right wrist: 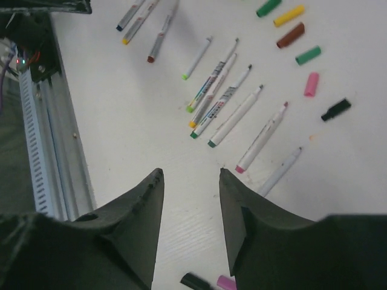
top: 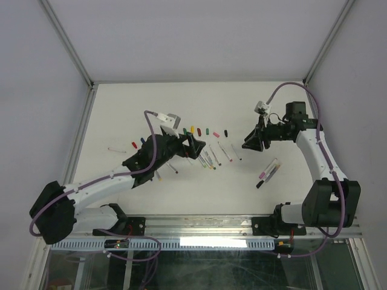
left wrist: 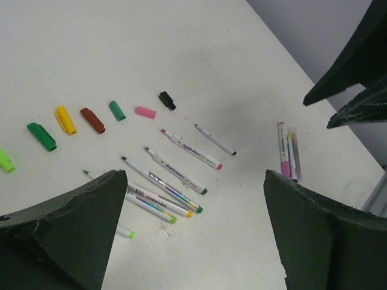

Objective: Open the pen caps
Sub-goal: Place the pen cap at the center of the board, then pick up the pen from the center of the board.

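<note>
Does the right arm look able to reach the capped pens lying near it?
Probably yes: the right gripper hovers open and empty just beside the capped pens, and nothing lies between them.

The pen caps (left wrist: 92, 120) lie in a row behind the pens (left wrist: 175, 170) on the table (top: 151, 109).

The left gripper (left wrist: 193, 175) stands wide apart above uncapped pens (left wrist: 175, 171), loose pen caps (left wrist: 92, 120) in a row beyond.

green, yellow, maroon, pink, black pen caps (left wrist: 92, 120); white table (left wrist: 181, 48)
</note>
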Available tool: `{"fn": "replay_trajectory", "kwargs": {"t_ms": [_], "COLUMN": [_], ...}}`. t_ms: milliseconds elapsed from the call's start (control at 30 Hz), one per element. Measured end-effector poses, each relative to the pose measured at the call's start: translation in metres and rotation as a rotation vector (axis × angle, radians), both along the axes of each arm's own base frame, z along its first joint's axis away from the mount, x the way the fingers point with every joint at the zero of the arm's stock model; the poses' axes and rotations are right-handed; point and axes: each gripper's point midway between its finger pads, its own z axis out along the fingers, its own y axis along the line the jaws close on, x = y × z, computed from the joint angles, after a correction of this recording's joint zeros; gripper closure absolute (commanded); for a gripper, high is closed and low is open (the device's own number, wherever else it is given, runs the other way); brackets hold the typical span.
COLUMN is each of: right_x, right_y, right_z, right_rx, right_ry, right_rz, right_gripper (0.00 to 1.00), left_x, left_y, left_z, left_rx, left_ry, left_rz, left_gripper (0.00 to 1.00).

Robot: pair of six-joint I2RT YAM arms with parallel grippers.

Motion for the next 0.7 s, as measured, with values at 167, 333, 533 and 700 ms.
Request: {"fn": "replay_trajectory", "kwargs": {"t_ms": [167,333,533,700], "right_x": [-0.027,-0.048,-0.046,-0.032], "right_y": [0.004,0.001,-0.023,-0.056], "right_z": [0.016,0.003,-0.027,-0.061], "right_rx": [-0.003,-0.045,-0.23,-0.466], "right_ry": [-0.199,-0.328,-0.417,-0.457], "right_rz": [0.261,0.452,0.616,0.709], "right_gripper": [0.33,0.32,0.31,0.33], "left_x": [-0.04,-0.064,-0.073,-0.074], "left_y": [0.033,0.056,0.066,0.067], "left_z": [0.009,0.007,0.004,0.0], "left_rx": [-0.093,-0.18,-0.211,-0.22], "left_ry": [-0.098,-0.183,-0.205,-0.201], "left_rz": [-0.043,-0.056,-0.054,-0.051], "left_gripper": [0.01,0.01,0.01,0.01]}}
